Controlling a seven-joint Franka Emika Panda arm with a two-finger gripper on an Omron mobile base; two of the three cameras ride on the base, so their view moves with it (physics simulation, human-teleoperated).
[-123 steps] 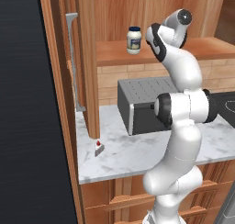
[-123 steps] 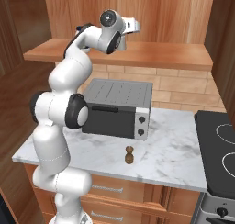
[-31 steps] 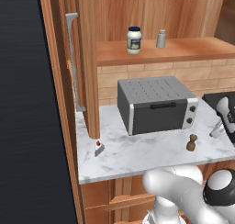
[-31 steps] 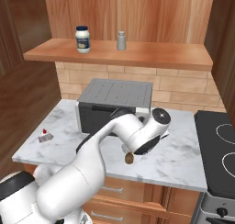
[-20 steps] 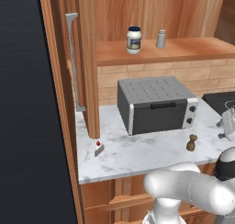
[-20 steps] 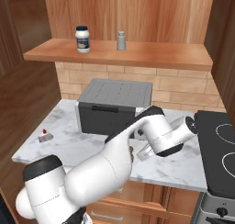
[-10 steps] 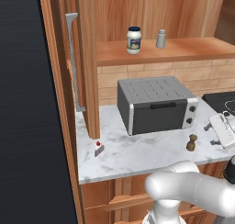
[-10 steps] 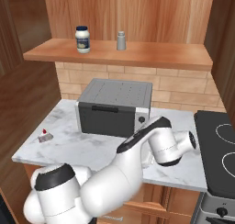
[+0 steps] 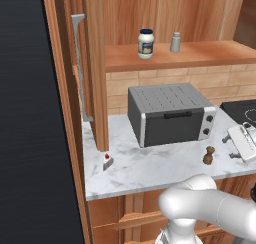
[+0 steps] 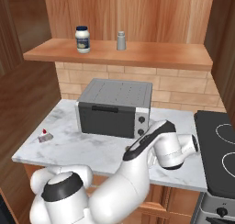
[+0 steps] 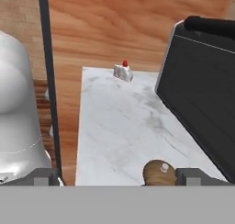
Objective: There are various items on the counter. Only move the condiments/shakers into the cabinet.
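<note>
Gripper is at the right end of the counter, low and level w/ the slab, jaws spread wide w/ nothing between them; in hand view its two tips stand far apart at the bottom edge. Pepper mill stands upright on the counter just beside the gripper, twd the toaster oven side, not touching; in hand view its brown top sits betw the two tips, nearer the right-hand one. Behind the mill is the dark grey toaster oven. Further out, at the far left end of the counter near the wooden post, lies the small white wedge w/ red top. Up on the cabinet shelf, the blue-lidded white jar and grey shaker stand upright, near each other but apart, well above the gripper.
</note>
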